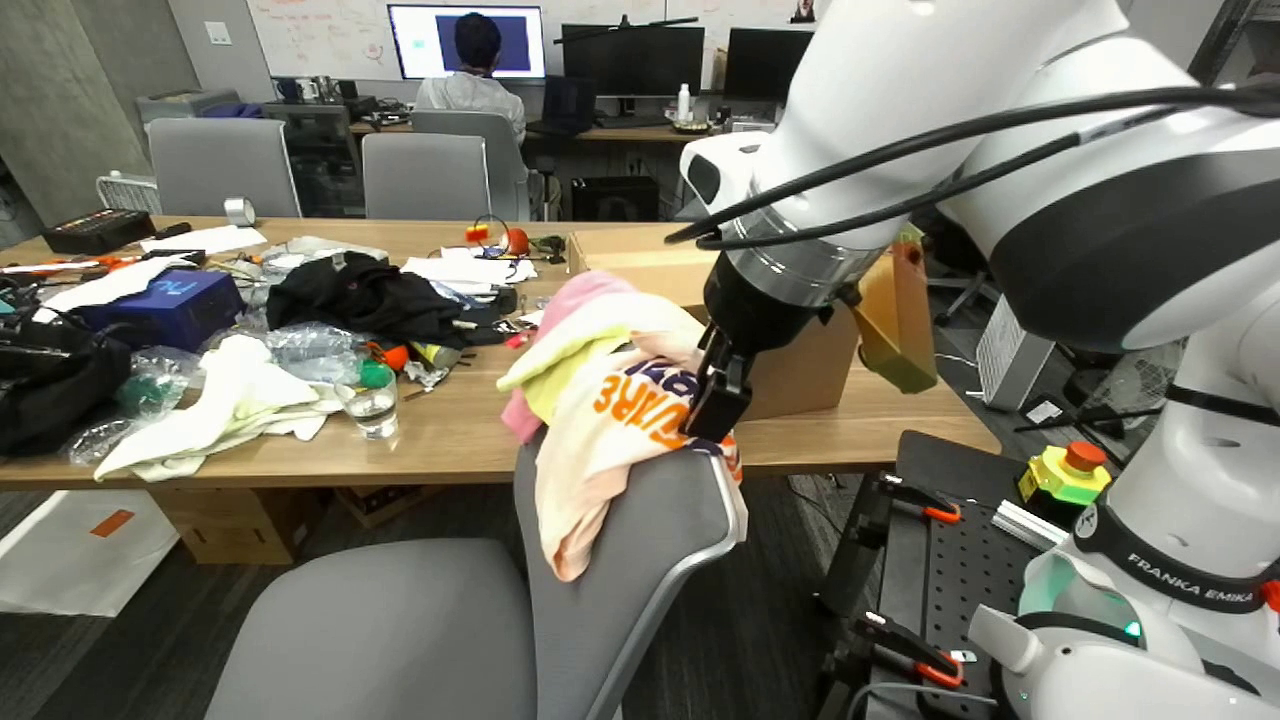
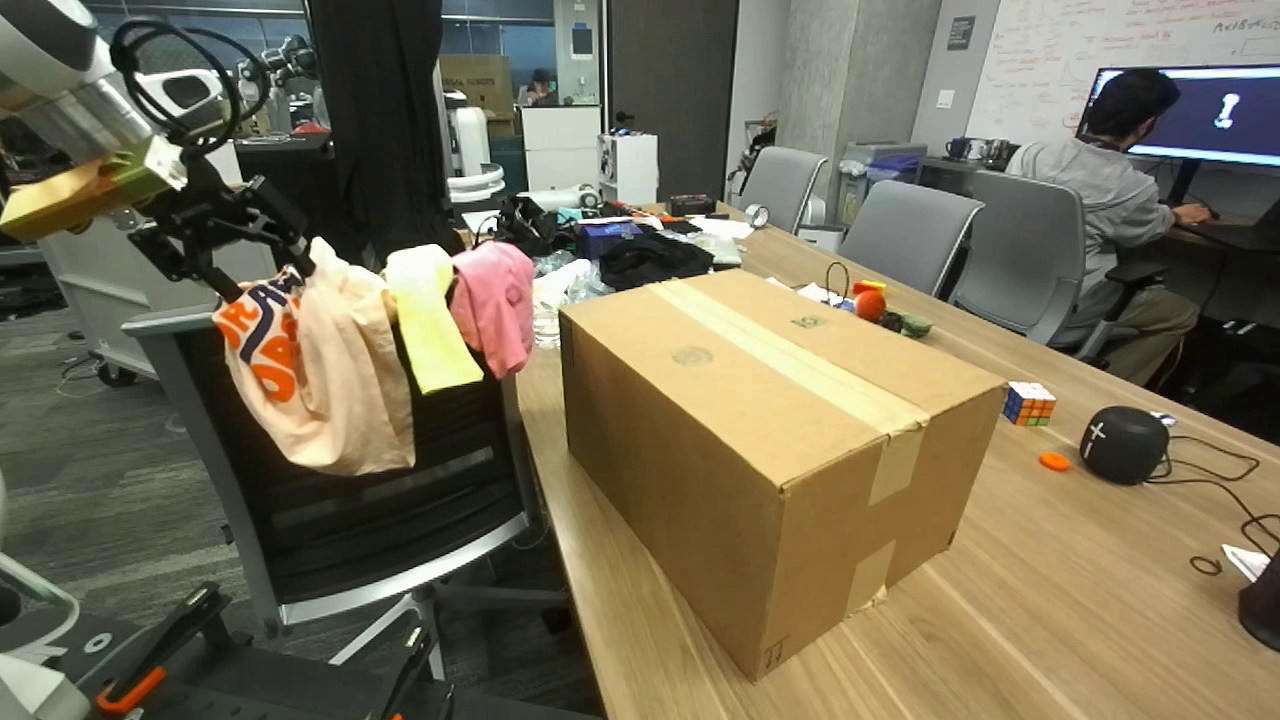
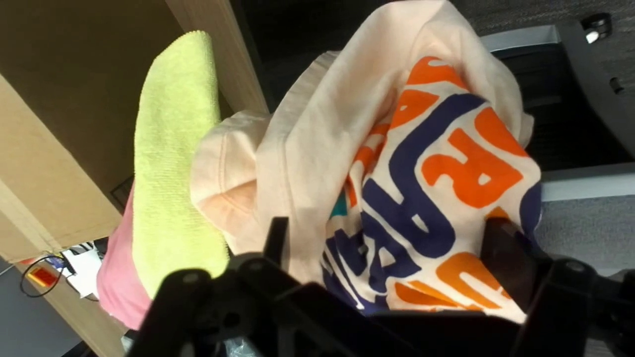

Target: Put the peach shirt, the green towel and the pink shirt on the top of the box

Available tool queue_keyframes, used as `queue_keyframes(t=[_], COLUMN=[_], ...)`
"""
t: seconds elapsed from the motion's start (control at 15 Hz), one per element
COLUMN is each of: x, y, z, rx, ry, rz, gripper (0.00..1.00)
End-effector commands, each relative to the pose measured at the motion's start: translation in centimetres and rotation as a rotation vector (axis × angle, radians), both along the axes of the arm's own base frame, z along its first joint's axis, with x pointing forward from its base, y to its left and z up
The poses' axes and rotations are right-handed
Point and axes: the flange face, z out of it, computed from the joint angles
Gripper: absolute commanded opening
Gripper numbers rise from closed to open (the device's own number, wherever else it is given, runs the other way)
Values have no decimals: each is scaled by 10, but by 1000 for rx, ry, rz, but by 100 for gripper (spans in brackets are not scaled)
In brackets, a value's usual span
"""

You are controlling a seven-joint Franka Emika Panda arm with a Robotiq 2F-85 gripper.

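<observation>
The tool (image 3: 388, 233), spread and pinching nothing, brackets the printed part of the peach shirt (image 3: 367, 158) draped over the chair back (image 2: 465, 430), with most of it toward twelve o'clock in the wrist view and the box (image 3: 64, 114) toward ten.

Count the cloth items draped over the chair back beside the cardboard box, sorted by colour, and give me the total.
Peach: 1, the printed peach shirt
Yellow-green: 1, the plain green towel
Pink: 1, the pink shirt
Total: 3
</observation>
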Motion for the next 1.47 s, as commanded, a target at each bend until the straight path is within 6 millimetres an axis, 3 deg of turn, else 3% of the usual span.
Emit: queue_keyframes(t=[0.0,0.6,0.73,1.13,1.4], x=[-1,1,0,1,4], y=[5,4,4,10,21], z=[-1,3,7,38,92], rx=[7,6,9,33,29], ry=[-18,-19,-19,-8,-38], rz=[2,0,2,1,-8], gripper=[80,11,0,2,2])
